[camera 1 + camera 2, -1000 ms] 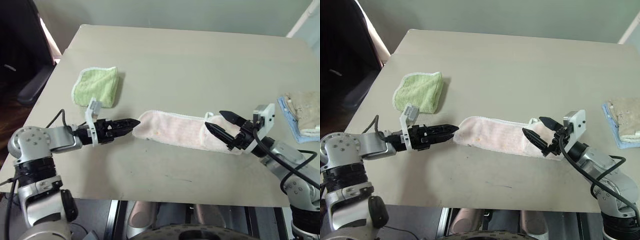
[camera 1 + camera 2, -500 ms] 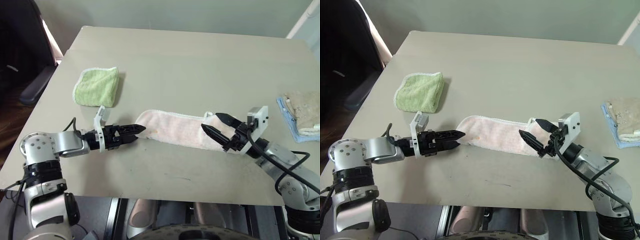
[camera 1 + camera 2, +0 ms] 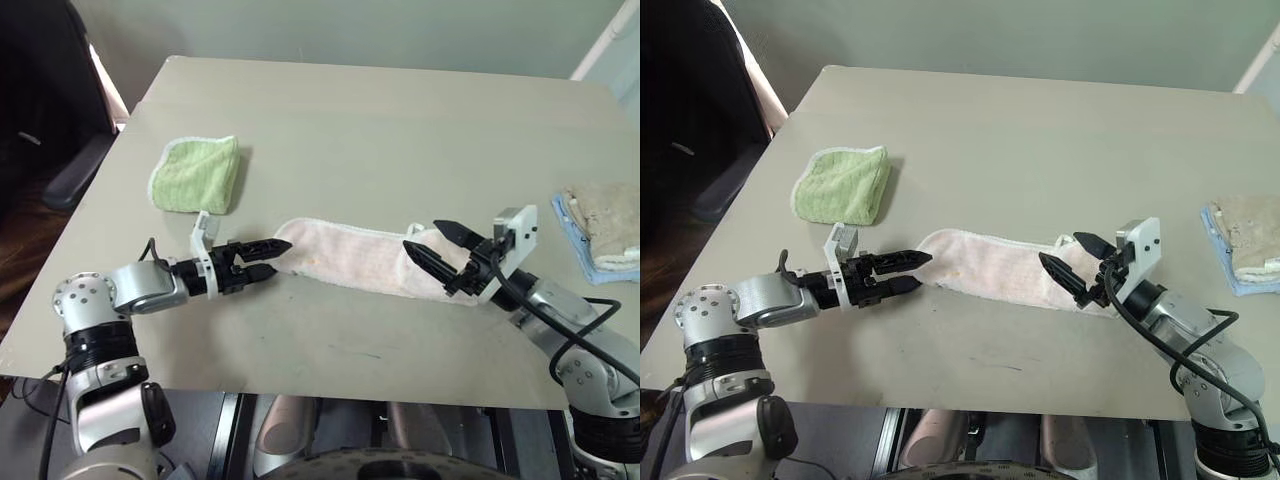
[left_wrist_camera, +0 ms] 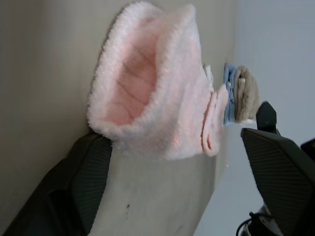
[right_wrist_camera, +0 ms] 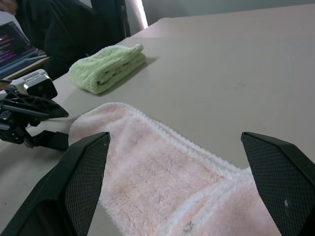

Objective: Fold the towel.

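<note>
Evidently to take both ends for folding, the left gripper (image 3: pixel 266 257) and right gripper (image 3: pixel 433 247), both with fingers spread and holding nothing, bracket the pink towel (image 3: pixel 360 260) lying stretched across the table's (image 3: pixel 400 120) middle.

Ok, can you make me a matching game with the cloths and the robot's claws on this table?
Things:
1. towel
2. green cloth
3. beige and blue cloths
4. right gripper

Places:
A. stacked at the table's right edge
B. open over the towel's right end
C. folded, at the table's left side
D. stretched long across the middle

Pairs: 1-D, 2-C, 3-A, 4-B
</note>
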